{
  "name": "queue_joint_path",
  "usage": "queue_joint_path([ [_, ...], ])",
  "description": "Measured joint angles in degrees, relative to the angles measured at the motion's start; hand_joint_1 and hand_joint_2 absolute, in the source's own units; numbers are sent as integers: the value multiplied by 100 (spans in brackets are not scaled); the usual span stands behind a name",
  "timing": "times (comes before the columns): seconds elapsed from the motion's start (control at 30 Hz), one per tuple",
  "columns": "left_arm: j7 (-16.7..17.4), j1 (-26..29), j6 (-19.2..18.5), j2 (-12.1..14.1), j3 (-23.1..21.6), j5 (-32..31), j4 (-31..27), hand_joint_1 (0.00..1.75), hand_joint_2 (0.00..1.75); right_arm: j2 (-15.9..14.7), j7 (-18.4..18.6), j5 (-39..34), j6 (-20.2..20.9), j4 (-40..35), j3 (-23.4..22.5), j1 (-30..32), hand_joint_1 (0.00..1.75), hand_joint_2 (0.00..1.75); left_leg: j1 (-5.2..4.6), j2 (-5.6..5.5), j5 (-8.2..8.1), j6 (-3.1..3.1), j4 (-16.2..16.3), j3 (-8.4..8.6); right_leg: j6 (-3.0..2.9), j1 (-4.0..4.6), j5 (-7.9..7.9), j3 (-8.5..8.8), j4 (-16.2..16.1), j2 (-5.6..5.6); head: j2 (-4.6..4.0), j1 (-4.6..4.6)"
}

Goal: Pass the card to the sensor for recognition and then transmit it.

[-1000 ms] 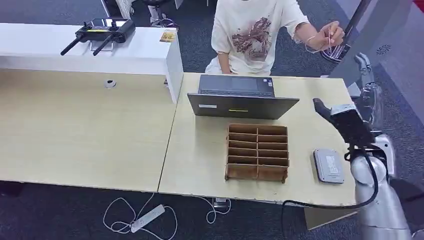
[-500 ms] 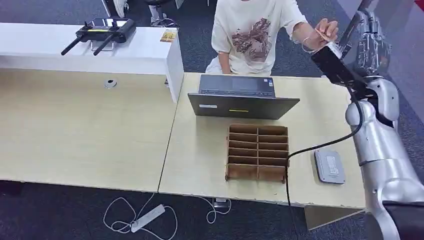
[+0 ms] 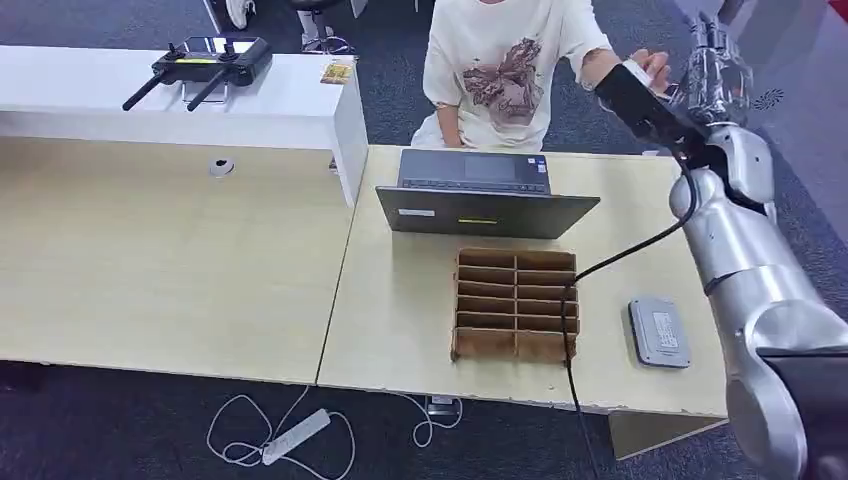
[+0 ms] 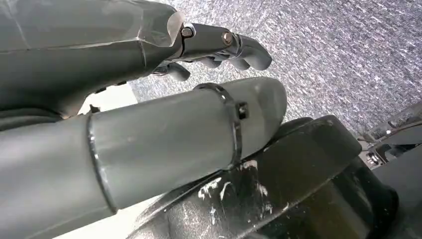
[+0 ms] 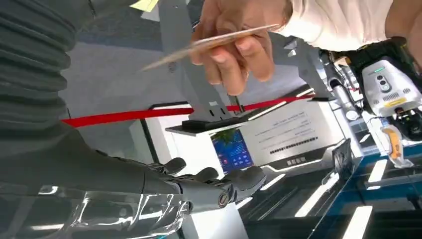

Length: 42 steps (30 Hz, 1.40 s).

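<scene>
One thin beige card [image 5: 209,45] pinched in a person's hand [image 5: 239,37], silver right hand [image 5: 209,186] raised far right beside it, fingers spread, grasping nothing, left hand [image 4: 219,47] curled, empty.

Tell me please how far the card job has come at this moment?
Nothing looks done yet. In hand: the right hand is raised toward the person's hand, which holds out the card; the robot's fingers lie spread below the card, not touching it. Left: take the card, bring it to the grey sensor on the table, then pass it on.
</scene>
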Motion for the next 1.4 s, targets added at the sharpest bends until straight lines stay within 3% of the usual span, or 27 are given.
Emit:
queue_joint_path([
  [0.03,0,0,0,0,0,7,0,0,0,11,4,0,-4,44,9,-20,19,175,0,0,0,0,0,0,0,0,0,0,0,0,0,0],
  [0.07,0,0,0,0,0,7,0,0,0,20,4,2,-20,92,17,-37,19,175,0,0,0,0,0,0,0,0,0,0,0,0,0,0],
  [0.13,0,0,0,0,0,7,0,0,0,31,0,2,-55,162,20,-63,84,175,0,0,0,0,1,0,0,0,0,0,0,0,0,0],
  [0.17,0,0,0,0,0,9,0,0,0,33,-4,0,-79,190,20,-74,127,175,0,0,0,0,1,0,0,0,0,0,0,0,0,0],
  [0.33,0,0,0,0,0,11,0,0,0,35,-50,0,-98,317,20,-121,169,175,0,0,0,0,1,0,0,0,0,0,-1,0,0,0],
  [0.7,0,0,0,0,0,15,0,0,0,55,-85,0,-127,435,20,-165,175,175,0,1,0,0,1,1,0,0,0,0,0,1,0,0],
  [0.93,0,-1,0,0,0,7,0,0,0,57,-118,-11,-164,479,20,-175,164,175,0,1,0,0,1,1,0,0,0,-1,-1,1,0,0],
  [1.1,4,-1,0,0,0,11,0,0,0,63,-140,-33,-166,492,20,-175,173,175,0,1,0,0,1,1,0,0,0,-1,-1,1,0,0],
  [1.4,4,-1,4,-2,0,48,0,0,0,90,-634,-512,-446,483,-67,-145,175,175,0,1,0,0,1,1,0,0,0,-1,-1,1,0,0],
])
